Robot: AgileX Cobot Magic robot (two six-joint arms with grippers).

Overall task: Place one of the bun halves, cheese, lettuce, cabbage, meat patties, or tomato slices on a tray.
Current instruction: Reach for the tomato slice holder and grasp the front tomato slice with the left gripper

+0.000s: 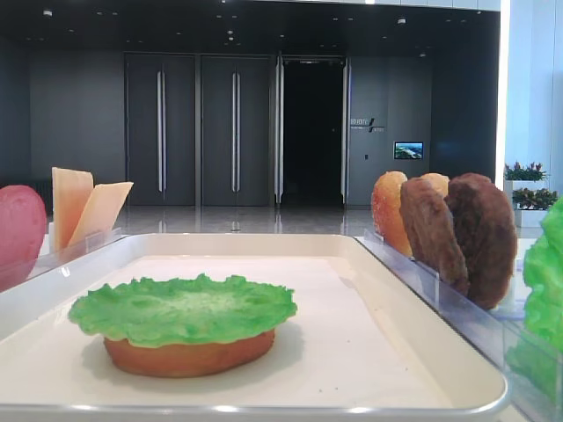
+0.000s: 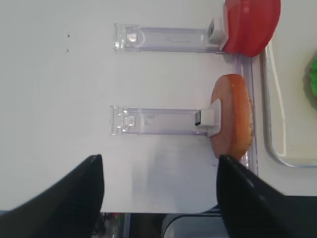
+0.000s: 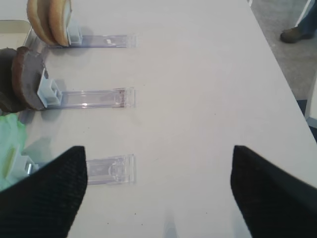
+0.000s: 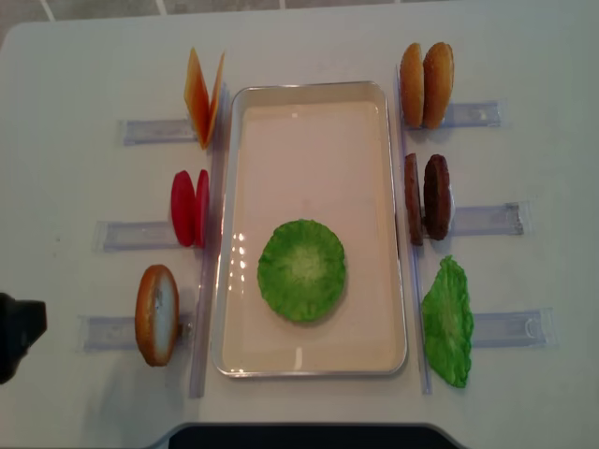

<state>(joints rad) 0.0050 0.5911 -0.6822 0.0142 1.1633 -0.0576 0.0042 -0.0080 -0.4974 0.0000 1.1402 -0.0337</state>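
The off-white tray point(image 4: 309, 159) lies mid-table. In it the ruffled green lettuce point(image 4: 301, 269) rests flat on a bun half point(image 1: 185, 356). Left of the tray stand cheese slices point(image 4: 203, 94), tomato slices point(image 4: 189, 208) and one bun half point(image 4: 156, 313). To its right are two bun halves point(image 4: 426, 84), meat patties point(image 4: 427, 196) and a long green cabbage leaf point(image 4: 447, 321). My left gripper point(image 2: 158, 168) hangs open and empty over the table's left side, left of the lone bun half point(image 2: 233, 116). My right gripper point(image 3: 158, 153) is open and empty over bare table beside the cabbage's rack.
Clear plastic racks point(image 4: 140, 131) hold the pieces upright on both sides of the tray; their long bases point(image 3: 109, 168) reach outward across the white table. A dark part of the left arm point(image 4: 14, 337) shows at the overhead view's left edge. A person's shoe point(image 3: 297, 32) is on the floor beyond the table.
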